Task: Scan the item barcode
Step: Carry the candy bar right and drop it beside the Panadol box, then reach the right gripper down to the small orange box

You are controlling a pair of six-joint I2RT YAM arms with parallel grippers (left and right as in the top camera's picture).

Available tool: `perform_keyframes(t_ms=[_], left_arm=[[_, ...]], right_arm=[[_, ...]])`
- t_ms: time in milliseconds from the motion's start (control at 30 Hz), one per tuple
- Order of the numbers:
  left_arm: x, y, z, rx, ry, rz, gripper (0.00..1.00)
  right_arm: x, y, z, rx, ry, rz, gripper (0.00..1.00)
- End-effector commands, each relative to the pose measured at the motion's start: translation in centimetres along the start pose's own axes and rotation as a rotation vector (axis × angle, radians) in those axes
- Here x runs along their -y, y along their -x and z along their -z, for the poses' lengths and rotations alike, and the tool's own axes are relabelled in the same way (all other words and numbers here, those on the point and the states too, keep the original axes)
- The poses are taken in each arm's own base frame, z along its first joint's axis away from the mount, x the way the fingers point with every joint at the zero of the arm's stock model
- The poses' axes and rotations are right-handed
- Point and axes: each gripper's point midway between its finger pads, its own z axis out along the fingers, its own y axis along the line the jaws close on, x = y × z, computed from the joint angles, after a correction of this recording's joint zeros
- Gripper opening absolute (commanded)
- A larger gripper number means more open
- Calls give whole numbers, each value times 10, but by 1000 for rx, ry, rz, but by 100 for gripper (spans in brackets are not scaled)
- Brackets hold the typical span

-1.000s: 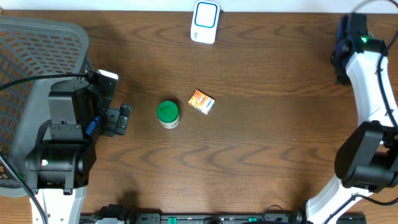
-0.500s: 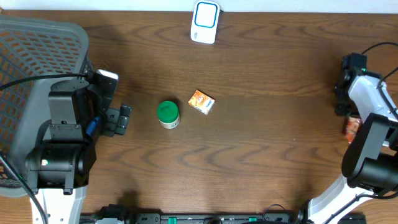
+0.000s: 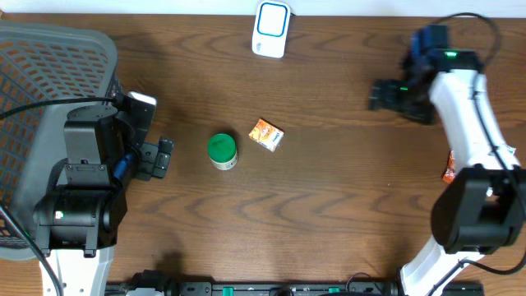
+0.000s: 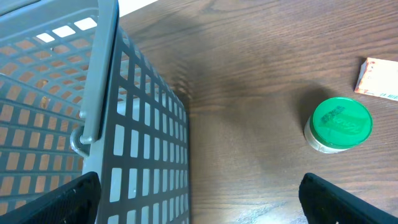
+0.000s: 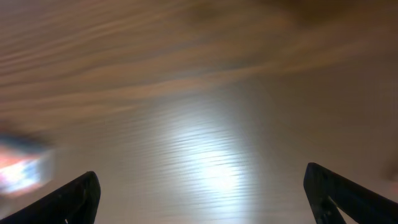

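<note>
Presently on the bench (image 3: 329, 214), a dark wood-grain top:

1. Small orange box (image 3: 267, 135). It lies flat near the middle. The left wrist view shows a pale strip with fine marks along one edge, too small to read.
2. Green-lidded jar (image 3: 222, 151). It stands upright just left of the box, apart from it.
3. White scanner (image 3: 271, 29) with a blue-rimmed window. It sits at the far edge, about the middle, well apart from box and jar.
4. Red-orange packet (image 3: 449, 167). It is on the right side, partly hidden by the right arm, and its kind cannot be told.
5. Grey mesh basket (image 3: 90, 41). It fills the far left corner beside the left arm.
6. Left end effector (image 3: 163, 157). It is left of the jar and faces it. The fingers are spread wide with nothing between them.
7. Right end effector (image 3: 376, 94). It is at the far right, well right of the scanner and the box. The wrist view is blurred and shows its fingertips at the lower corners, fully apart, with only bare bench between. It holds nothing.
</note>
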Motion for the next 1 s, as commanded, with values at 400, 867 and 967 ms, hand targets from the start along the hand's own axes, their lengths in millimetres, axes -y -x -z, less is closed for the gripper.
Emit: perform_keyframes(t_ms=[400, 867, 967], left_arm=[[-1, 0, 1, 3, -1, 13, 99], [-1, 0, 1, 3, -1, 13, 99], [-1, 0, 1, 3, -1, 13, 99]], right_arm=[[-201, -90, -19, -17, 152, -393, 99], [-216, -89, -65, 20, 55, -320, 99], [-225, -89, -74, -6, 36, -276, 99]])
